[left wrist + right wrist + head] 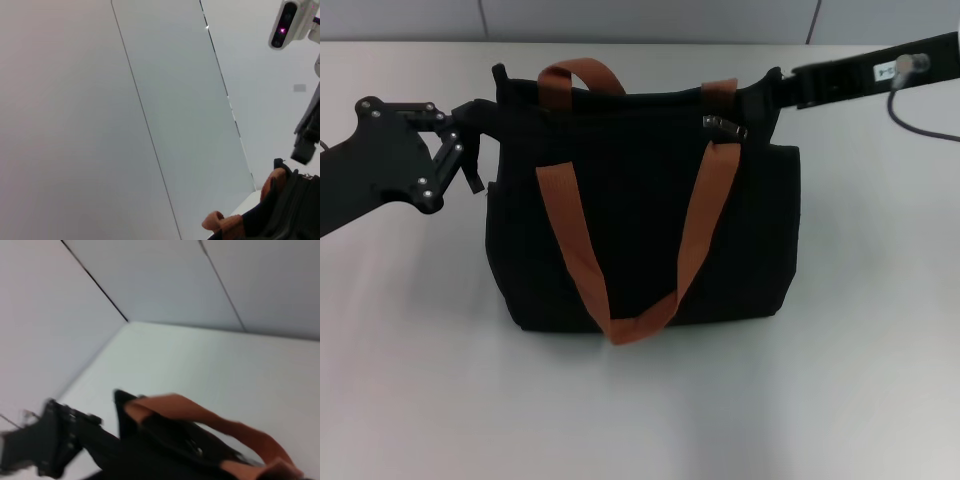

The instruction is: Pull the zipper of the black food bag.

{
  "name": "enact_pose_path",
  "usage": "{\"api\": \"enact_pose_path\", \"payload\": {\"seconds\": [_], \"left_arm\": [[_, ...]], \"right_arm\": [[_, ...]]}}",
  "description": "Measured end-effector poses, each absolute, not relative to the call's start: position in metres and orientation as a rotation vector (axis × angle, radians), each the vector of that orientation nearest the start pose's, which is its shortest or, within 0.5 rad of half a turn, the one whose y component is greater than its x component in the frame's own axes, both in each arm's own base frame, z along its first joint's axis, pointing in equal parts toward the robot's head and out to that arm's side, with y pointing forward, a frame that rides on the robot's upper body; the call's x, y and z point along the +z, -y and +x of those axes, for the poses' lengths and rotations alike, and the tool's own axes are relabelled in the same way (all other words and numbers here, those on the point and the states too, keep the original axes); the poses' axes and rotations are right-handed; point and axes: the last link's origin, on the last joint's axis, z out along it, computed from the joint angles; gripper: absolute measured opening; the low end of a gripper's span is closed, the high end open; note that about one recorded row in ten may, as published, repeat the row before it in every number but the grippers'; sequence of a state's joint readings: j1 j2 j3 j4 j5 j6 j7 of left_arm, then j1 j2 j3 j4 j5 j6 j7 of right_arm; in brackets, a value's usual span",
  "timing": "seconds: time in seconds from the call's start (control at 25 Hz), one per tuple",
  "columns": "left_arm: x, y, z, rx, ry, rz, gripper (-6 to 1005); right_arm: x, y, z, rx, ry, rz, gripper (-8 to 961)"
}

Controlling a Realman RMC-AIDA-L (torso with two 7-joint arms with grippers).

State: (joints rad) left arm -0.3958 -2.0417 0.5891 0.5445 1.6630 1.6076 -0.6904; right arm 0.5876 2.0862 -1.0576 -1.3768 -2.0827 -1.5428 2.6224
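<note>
The black food bag (640,210) serves as the landmark: it stands upright on the pale grey table (860,380), roughly in the middle of the head view, and everything else is placed against it. At the bag's upper left corner sits the left gripper (480,135), its black linkage reaching in from the left edge of the head view and its fingertips pressed against the bag's top side edge; they look drawn together on a fold of the fabric there, though the black on black makes the exact grip hard to read. Moving rightward across the bag, one orange-brown strap (582,75) arches above the top rim near the left corner, and the front strap (630,320) hangs down the front panel in a long loop that reaches the bag's lower edge. Further right, just below the top rim and near the upper right corner, lies the zipper (723,124), a small silver-grey slider beside the upper end of the front strap. At the bag's upper right corner the right gripper (772,85) comes in from the right edge of the head view and meets the top rim just beside the zipper; whether its fingers are apart or together I cannot tell
</note>
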Motion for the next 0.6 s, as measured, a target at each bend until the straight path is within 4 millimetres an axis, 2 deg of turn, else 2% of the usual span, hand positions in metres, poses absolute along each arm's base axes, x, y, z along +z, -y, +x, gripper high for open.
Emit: {"api": "enact_pose_path", "payload": {"seconds": [0.12,0.2,0.24,0.36,0.4,0.44,0.48,0.52,0.56,0.6], "left_arm": [[0.041,-0.309,-0.293,-0.801,-0.014,-2.304,162],[0.041,-0.309,-0.293,-0.803,-0.013,-2.304,164],[0.041,-0.308,-0.293,-0.805,-0.013,-2.304,164],[0.040,-0.308,-0.293,-0.811,-0.005,-2.305,166],[0.040,-0.308,-0.292,-0.818,0.007,-2.309,167],[0.040,-0.308,-0.292,-0.818,0.007,-2.309,168],[0.040,-0.308,-0.292,-0.820,0.012,-2.312,168],[0.039,-0.308,-0.292,-0.823,0.018,-2.316,169],[0.039,-0.309,-0.291,-0.826,0.023,-2.319,169],[0.039,-0.310,-0.291,-0.831,0.039,-2.325,170]], "right_arm": [[0.054,-0.365,0.135,0.546,-1.224,-2.612,61],[0.062,-0.362,0.149,0.726,-1.215,-2.601,85],[0.062,-0.362,0.149,0.726,-1.215,-2.601,97],[0.066,-0.354,0.166,0.907,-1.137,-2.615,134],[0.066,-0.344,0.177,1.073,-1.021,-2.642,168],[0.066,-0.344,0.177,1.073,-1.021,-2.642,202],[0.065,-0.338,0.182,1.149,-0.961,-2.658,237],[0.064,-0.329,0.188,1.242,-0.826,-2.683,271],[0.063,-0.323,0.193,1.289,-0.763,-2.693,305],[0.058,-0.310,0.205,1.354,-0.606,-2.719,339]]}}
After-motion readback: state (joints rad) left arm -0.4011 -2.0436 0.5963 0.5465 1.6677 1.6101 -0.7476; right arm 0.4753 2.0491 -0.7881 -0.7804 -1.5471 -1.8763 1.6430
